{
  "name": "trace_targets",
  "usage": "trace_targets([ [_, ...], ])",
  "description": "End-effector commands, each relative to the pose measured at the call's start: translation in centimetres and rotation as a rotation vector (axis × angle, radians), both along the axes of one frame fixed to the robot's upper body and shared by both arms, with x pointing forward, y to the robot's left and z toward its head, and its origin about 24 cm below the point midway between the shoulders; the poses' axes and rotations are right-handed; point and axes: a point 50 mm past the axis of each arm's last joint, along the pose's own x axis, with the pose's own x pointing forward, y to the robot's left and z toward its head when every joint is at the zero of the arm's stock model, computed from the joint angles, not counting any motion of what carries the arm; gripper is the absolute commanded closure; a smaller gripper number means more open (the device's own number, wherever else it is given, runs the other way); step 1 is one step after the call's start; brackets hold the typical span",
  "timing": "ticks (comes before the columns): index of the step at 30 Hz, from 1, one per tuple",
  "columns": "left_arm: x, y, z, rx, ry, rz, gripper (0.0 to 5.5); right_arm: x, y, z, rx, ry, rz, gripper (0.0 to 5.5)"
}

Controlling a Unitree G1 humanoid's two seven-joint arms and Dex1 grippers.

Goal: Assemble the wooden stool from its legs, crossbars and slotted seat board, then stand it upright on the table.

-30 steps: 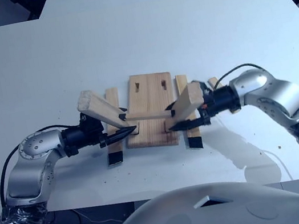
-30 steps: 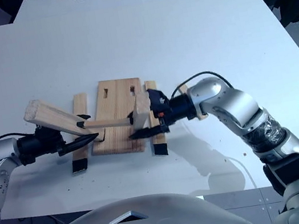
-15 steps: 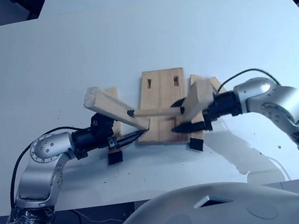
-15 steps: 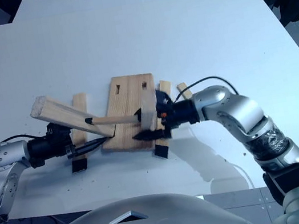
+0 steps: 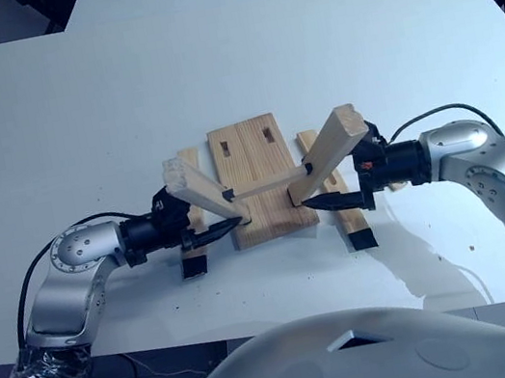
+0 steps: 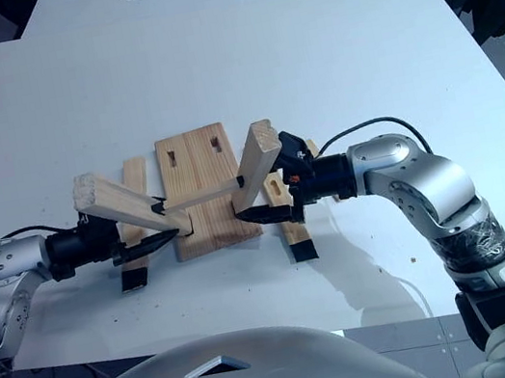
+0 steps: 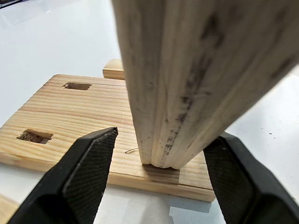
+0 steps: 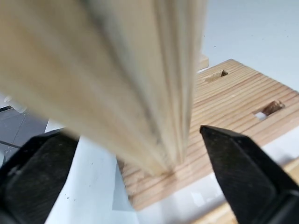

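The left arm lies low over the white table [image 5: 71, 103], elbow bent out at 8 o'clock and forearm aimed toward 3 o'clock. The left gripper [image 5: 224, 228] is clenched on the thick, pale left wooden leg [image 5: 200, 188]. In the left wrist view its black, pointed fingers [image 7: 88, 168] flank the leg's foot. That foot rests on the near corner of the flat, light-brown slotted seat board [image 5: 246, 151], at about the board's 7 o'clock. The leg tilts, its top leaning toward 10 o'clock.

The right arm mirrors it, elbow out at 4 o'clock and forearm pointing toward 9 o'clock. The right gripper [image 5: 330, 201] is opening around the matching right wooden leg [image 5: 331, 148]. One black finger [image 8: 243, 168] shows on each side of the leg over the board. This leg's foot sits at the board's 4 o'clock edge, and its top leans toward 1 o'clock.

A thin pale wooden crossbar [image 5: 262, 187] runs between the two legs, just above the board, which lies near the middle of the table with its rectangular slots facing up.

Two spare wooden legs with black ends lie flat on the table. One [image 5: 188, 159] is at the board's 9 o'clock side, the other [image 5: 350, 223] at its 3 o'clock side.
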Motion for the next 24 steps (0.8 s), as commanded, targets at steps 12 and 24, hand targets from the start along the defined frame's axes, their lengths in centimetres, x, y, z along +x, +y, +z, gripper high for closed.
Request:
trace_targets([
  [12,-0.9,4.9,2.9,0.010,-0.020,0.205,2.28,0.9,-5.4,-0.3,-0.120,-0.137,-0.249,0.93],
  [24,2.4,3.3,11.1,-0.338,-0.306,0.572,2.92,2.9,-4.4,7.4,0.242,-0.401,-0.595,1.88],
])
